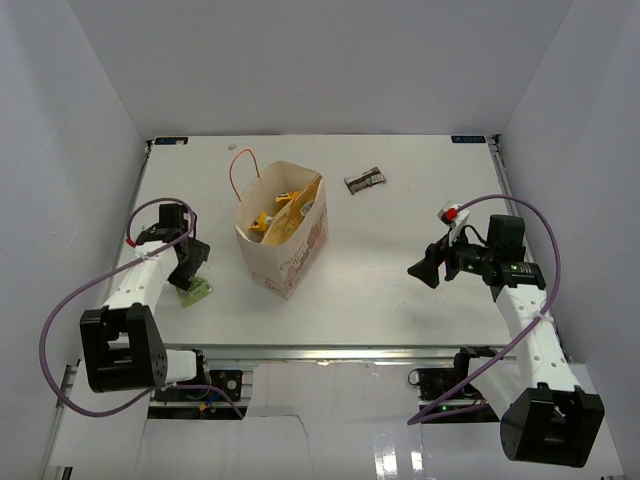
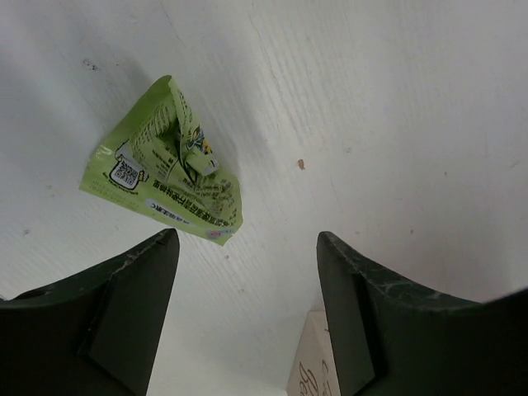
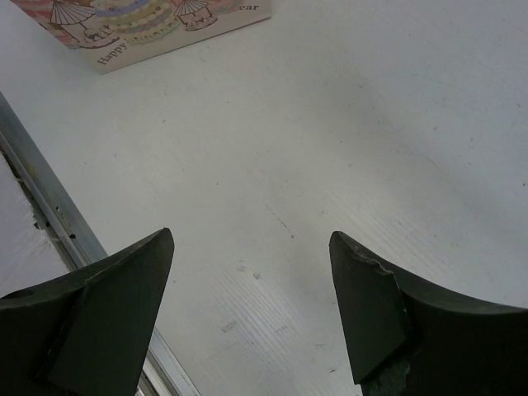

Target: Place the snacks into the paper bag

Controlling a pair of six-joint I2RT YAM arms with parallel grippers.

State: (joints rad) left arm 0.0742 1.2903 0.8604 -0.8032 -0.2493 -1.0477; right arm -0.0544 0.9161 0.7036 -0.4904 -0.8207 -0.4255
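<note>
Your left gripper (image 2: 247,239) spread wide, empty, over crumpled green printed pouch (image 2: 165,169); your right gripper (image 3: 252,239) likewise agape, holding nothing.

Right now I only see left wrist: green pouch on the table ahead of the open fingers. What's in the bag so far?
Observer: The paper bag holds the yellow wrapper and the tan chip bag.
Operator: Where's the bar?
Observer: The dark bar lies on the table, on the far side, right of the bag and apart from it.
Operator: Right arm busy?
Observer: No. The right gripper is open with nothing between its fingers.
</note>
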